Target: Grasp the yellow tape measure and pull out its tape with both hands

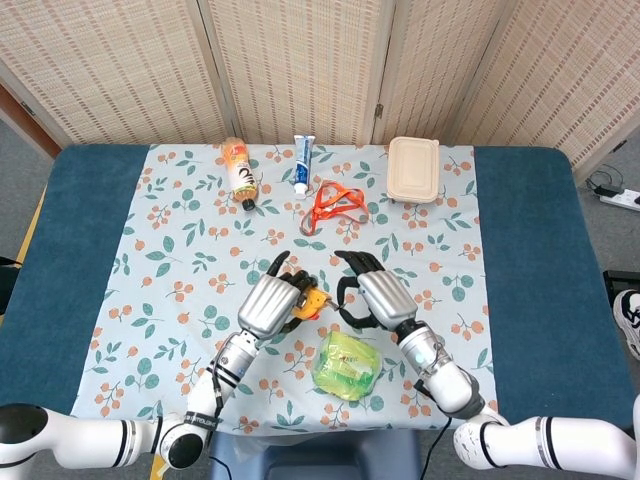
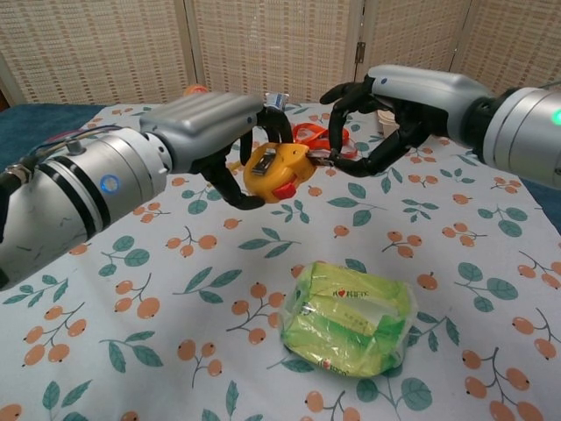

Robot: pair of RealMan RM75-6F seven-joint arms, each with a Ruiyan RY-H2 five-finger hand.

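Observation:
My left hand (image 2: 215, 132) (image 1: 267, 305) grips the yellow tape measure (image 2: 273, 171) (image 1: 311, 302) above the flowered tablecloth, its fingers wrapped around the case from the left. The case has a red button on its lower side. My right hand (image 2: 386, 110) (image 1: 372, 296) reaches in from the right. Its thumb and a fingertip (image 2: 329, 156) close together just off the case's right edge, where the tape's metal tip sits. A short length of tape shows between the case and that hand. The case's far side is hidden by my left hand.
A green packet (image 2: 349, 326) (image 1: 346, 365) lies on the cloth just below the hands. Further back lie an orange strap (image 1: 335, 203), a toothpaste tube (image 1: 302, 162), an orange bottle (image 1: 240, 170) and a beige lidded box (image 1: 413, 156).

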